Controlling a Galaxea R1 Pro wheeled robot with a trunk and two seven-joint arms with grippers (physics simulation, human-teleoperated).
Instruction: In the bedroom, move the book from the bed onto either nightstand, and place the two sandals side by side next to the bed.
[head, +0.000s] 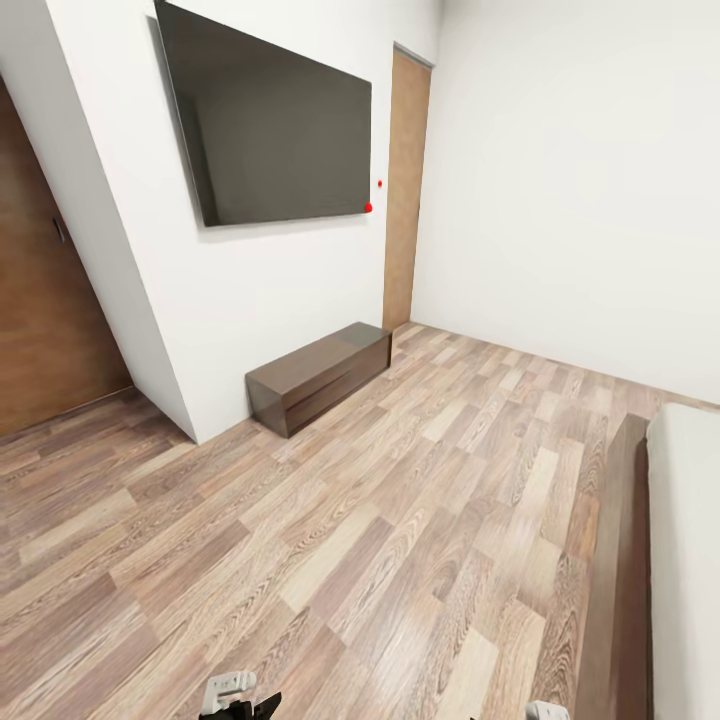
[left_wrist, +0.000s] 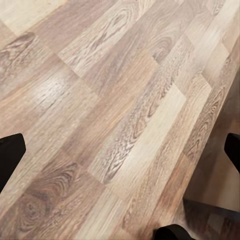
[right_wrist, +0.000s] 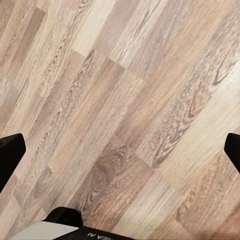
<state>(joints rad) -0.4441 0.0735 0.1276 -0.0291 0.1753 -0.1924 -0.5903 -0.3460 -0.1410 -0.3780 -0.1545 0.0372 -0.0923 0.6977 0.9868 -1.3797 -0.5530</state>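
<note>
The bed (head: 690, 560) shows at the right edge of the head view, a pale mattress on a dark brown frame (head: 615, 600). The book, both sandals and the nightstand are out of view. In the left wrist view my left gripper (left_wrist: 120, 150) is open, its black fingertips (left_wrist: 10, 150) far apart over bare wooden floor. My right gripper (right_wrist: 120, 155) is open too, with its fingertips (right_wrist: 10, 152) spread above the floor and nothing between them. A bit of each arm peeks in at the bottom of the head view.
A long low dark brown wall cabinet (head: 320, 375) stands under a big wall-mounted TV (head: 270, 125). A tall brown door (head: 405, 190) lies beyond it and another brown door at the left. Wooden floor (head: 380, 520) stretches between cabinet and bed.
</note>
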